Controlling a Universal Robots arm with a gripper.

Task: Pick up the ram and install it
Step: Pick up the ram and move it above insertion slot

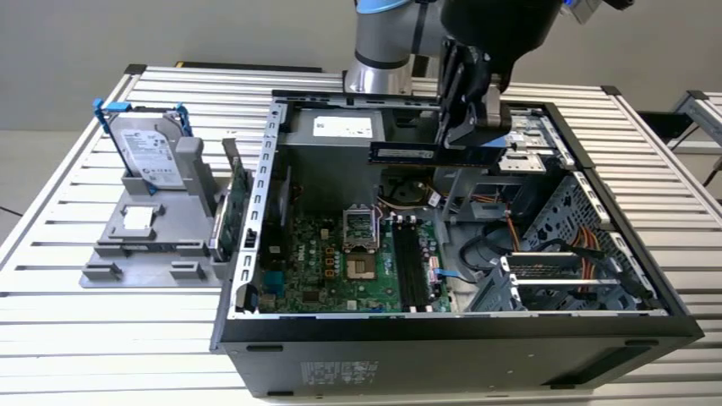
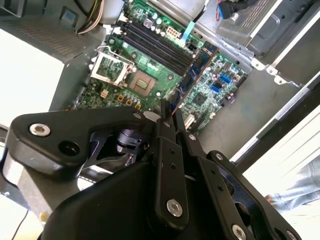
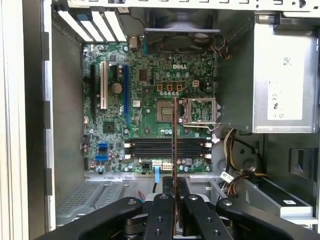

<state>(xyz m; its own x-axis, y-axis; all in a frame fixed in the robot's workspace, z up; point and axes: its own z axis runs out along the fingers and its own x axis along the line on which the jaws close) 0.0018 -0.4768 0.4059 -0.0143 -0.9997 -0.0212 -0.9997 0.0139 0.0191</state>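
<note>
At the exterior view's left, a silver hard drive [image 1: 152,148] with blue rails stands upright in a gray stand [image 1: 147,228] on the slatted tabletop [image 1: 68,338]. Just beside the stand, against the case wall, what looks like a green card [image 1: 223,227] stands on edge, though it is hard to make out. Next comes the open computer case [image 1: 395,355], lying on its side, with the green motherboard [image 1: 327,254] exposed on its floor. The black memory slots [image 1: 412,266] run along the board's right part.

Above the case's far half hangs the gripper [image 1: 474,139], its jaws closed on the ram [image 1: 412,152]. The stick is held level, its long edge pointing toward the exterior view's left, well above the board and apart from the slots. In the first wrist view the ram [image 3: 174,140] shows edge-on as a thin line between the jaws, crossing the memory slots [image 3: 165,148] below it. In the second wrist view its blue-green face [image 2: 197,70] juts out past the gripper [image 2: 167,122]. At the right of the case sits a metal drive cage [image 1: 564,271].
</note>
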